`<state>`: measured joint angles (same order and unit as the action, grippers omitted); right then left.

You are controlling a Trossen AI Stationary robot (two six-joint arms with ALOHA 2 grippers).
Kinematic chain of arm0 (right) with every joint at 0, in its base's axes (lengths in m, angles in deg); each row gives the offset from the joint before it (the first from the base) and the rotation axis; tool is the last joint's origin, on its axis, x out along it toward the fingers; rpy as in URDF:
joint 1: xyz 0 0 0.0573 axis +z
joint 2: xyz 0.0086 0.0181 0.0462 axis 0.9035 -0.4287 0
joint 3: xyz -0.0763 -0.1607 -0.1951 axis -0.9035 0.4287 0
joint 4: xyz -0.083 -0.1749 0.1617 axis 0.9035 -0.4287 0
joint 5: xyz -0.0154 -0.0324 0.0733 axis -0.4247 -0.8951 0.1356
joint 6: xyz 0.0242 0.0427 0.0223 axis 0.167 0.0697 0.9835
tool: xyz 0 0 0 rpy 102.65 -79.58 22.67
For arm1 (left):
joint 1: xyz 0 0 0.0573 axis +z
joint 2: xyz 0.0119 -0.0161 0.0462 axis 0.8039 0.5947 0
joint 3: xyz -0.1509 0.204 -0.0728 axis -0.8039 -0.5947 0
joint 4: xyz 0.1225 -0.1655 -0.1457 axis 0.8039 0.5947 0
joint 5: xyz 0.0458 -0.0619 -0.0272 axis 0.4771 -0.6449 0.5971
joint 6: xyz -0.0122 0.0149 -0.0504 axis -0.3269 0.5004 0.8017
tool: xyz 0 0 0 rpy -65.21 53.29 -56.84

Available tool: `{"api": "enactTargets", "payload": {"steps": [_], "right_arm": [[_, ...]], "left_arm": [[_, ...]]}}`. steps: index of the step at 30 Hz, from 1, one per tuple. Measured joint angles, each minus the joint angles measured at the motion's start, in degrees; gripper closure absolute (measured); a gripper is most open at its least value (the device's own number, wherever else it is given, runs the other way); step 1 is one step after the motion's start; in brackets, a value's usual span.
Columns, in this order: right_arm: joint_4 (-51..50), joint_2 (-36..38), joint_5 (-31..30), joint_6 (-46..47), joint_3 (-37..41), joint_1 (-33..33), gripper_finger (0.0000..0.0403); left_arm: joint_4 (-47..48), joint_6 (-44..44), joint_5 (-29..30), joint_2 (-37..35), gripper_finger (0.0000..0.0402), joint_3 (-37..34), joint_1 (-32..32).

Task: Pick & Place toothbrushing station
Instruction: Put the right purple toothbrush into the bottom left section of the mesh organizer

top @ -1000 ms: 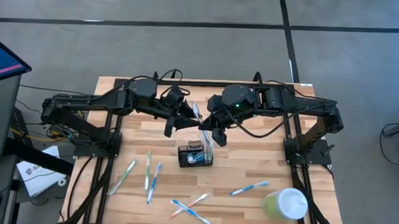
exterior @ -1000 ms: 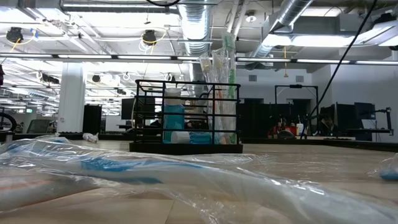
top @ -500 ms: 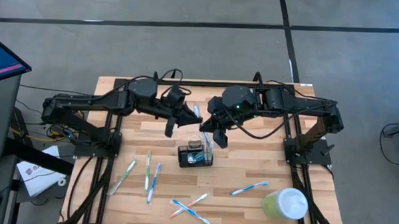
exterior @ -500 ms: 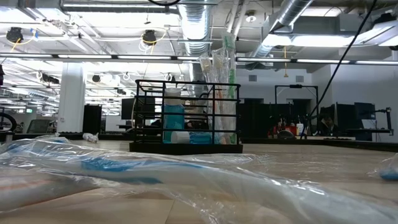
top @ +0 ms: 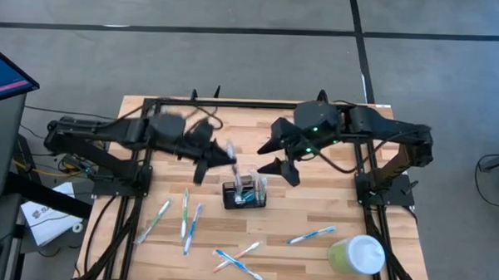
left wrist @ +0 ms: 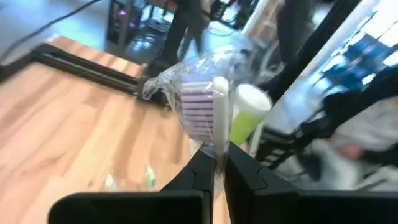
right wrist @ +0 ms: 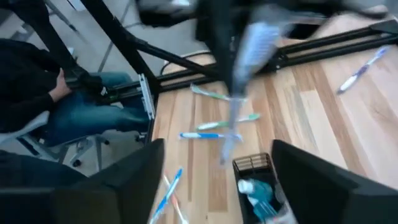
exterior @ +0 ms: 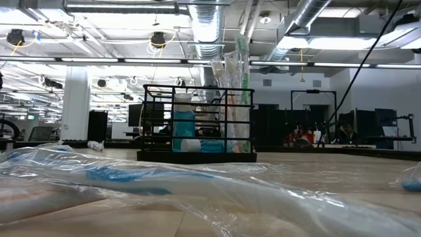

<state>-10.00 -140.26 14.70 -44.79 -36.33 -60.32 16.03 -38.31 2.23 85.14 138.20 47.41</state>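
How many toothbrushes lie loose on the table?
7 toothbrushes: three left of the station, two crossed, one by the cup, one at the back left. The left gripper holds another; the station may hide more.

I see the toothbrushing station (top: 244, 194) near the middle of the table (top: 313, 213), with wrapped toothbrushes standing in it. The left gripper (top: 211, 155) hangs just behind and left of it, closed on a wrapped toothbrush (left wrist: 205, 102); the right gripper (top: 280, 158) hangs behind and right, jaws spread. Three toothbrushes (top: 180, 214) lie front-left, two crossed ones (top: 237, 258) at the front edge, one (top: 311, 235) front-right, one back-left, and a cup (top: 358, 255) stands in the front-right corner.
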Motion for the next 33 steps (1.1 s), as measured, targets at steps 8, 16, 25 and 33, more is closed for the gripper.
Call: {"api": "enactTargets", "payload": {"steps": [8,16,25,33], "right_arm": [[-3.1,0.0,-0.2,-0.3,-4.5,1.3,0.0036],[-3.3,0.0,-0.3,0.0,-4.5,2.9,0.0037],[-3.8,0.0,-0.3,-1.1,-4.5,4.6,0.0046],[-3.9,0.0,-0.3,-0.9,-4.5,5.8,0.0048]], "left_arm": [[6.3,0.1,23.9,4.8,0.0398,0.0,-15.5],[6.8,0.7,36.7,12.3,0.0398,0.0,-18.6],[12.6,10.5,43.5,16.9,0.0398,0.0,-20.5],[8.3,19.4,46.8,14.2,0.0397,-10.1,-23.2]]}}
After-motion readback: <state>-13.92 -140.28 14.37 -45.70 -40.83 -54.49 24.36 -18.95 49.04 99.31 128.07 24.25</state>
